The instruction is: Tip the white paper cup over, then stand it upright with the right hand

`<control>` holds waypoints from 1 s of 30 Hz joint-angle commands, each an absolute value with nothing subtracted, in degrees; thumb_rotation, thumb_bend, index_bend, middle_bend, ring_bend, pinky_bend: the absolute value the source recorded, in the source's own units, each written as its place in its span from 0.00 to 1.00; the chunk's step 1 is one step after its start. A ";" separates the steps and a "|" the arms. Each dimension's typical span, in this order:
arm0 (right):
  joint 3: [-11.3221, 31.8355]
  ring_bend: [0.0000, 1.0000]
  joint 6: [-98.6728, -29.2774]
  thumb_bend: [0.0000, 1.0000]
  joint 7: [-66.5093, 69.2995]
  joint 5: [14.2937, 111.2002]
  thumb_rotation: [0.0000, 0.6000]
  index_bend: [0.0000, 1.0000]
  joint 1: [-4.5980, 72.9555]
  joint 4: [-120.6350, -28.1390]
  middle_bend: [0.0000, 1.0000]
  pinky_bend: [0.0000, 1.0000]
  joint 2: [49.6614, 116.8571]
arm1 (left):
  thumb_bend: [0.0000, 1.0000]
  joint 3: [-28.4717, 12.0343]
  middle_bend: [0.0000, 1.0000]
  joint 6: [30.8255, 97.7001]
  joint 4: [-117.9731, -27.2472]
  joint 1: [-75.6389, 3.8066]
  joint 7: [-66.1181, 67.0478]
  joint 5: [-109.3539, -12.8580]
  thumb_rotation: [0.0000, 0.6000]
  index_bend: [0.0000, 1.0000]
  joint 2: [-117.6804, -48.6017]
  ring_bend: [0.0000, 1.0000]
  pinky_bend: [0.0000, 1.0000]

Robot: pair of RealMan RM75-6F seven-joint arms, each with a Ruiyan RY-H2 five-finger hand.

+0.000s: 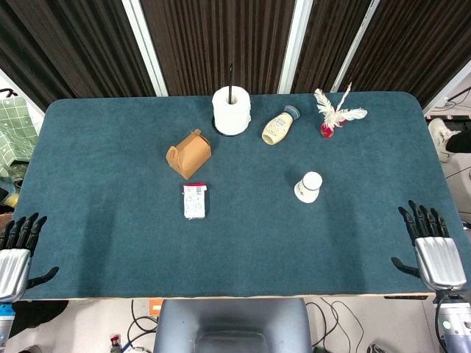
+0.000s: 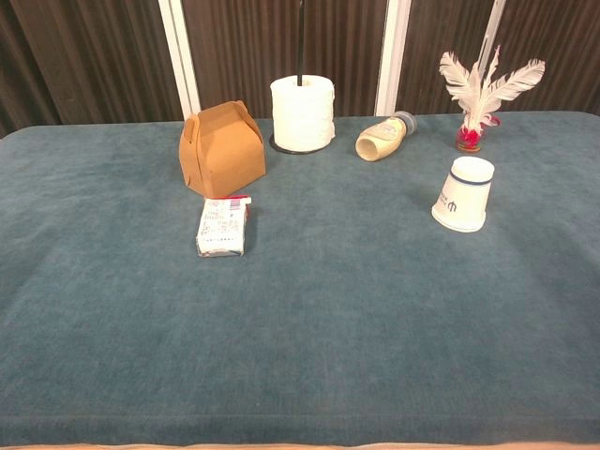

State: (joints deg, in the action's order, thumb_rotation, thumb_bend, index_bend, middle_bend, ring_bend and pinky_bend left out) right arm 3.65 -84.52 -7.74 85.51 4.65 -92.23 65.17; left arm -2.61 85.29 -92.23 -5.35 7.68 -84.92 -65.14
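The white paper cup (image 1: 308, 187) (image 2: 464, 193) stands on the teal table right of centre, its wider end down and narrower end up, with a blue band and logo on its side. My right hand (image 1: 433, 246) hovers above the table's front right corner, fingers spread and holding nothing, well short of the cup. At the front left corner my left hand (image 1: 16, 248) hovers the same way, fingers apart and empty. Neither hand shows in the chest view.
A brown paper box (image 1: 189, 153) (image 2: 221, 148) and a small white carton (image 1: 194, 201) (image 2: 223, 226) sit left of centre. At the back stand a paper-towel roll (image 1: 232, 110) (image 2: 302, 113), a lying bottle (image 1: 278, 127) (image 2: 383, 138) and a feather shuttlecock (image 1: 333, 115) (image 2: 476, 103).
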 commanded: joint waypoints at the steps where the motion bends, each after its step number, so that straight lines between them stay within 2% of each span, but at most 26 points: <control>1: 3.65 0.00 -84.52 0.00 -7.74 85.51 1.00 0.00 4.65 -92.23 0.00 0.00 65.17 | 0.00 -2.61 0.00 85.29 -92.23 -5.35 7.68 -84.92 1.00 0.00 -65.14 0.00 0.00; 11: 3.65 0.00 -84.52 0.00 -7.74 85.51 1.00 0.00 4.65 -92.23 0.00 0.00 65.17 | 0.00 -2.61 0.00 85.29 -92.23 -5.35 7.68 -84.92 1.00 0.00 -65.14 0.00 0.00; 15: 4.66 0.00 -82.42 0.00 -6.91 84.52 1.00 0.00 6.18 -92.62 0.00 0.00 65.13 | 0.00 -2.52 0.00 85.30 -92.49 -5.42 7.50 -85.28 1.00 0.00 -65.00 0.00 0.00; 23: 10.40 0.00 -70.09 0.00 -5.32 77.93 1.00 0.00 15.47 -91.58 0.00 0.00 66.83 | 0.00 -2.63 0.00 84.09 -92.79 -6.09 7.60 -84.95 1.00 0.00 -65.30 0.00 0.00; 26: 11.49 0.00 -67.56 0.00 -5.55 75.82 1.00 0.00 17.48 -91.19 0.00 0.01 67.49 | 0.00 -2.74 0.00 83.94 -92.94 -6.14 8.06 -84.53 1.00 0.00 -65.39 0.00 0.00; 30: 14.37 0.01 -60.32 0.00 -6.18 70.76 1.00 0.00 23.36 -88.55 0.02 0.03 70.60 | 0.00 -3.07 0.00 83.42 -93.03 -6.29 8.48 -83.42 1.00 0.00 -65.74 0.00 0.00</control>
State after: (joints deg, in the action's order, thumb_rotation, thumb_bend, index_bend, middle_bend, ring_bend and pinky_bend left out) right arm 12.09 -64.87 -5.81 74.31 19.67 -90.44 68.26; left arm -2.95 83.59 -92.98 -6.24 8.40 -83.69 -65.64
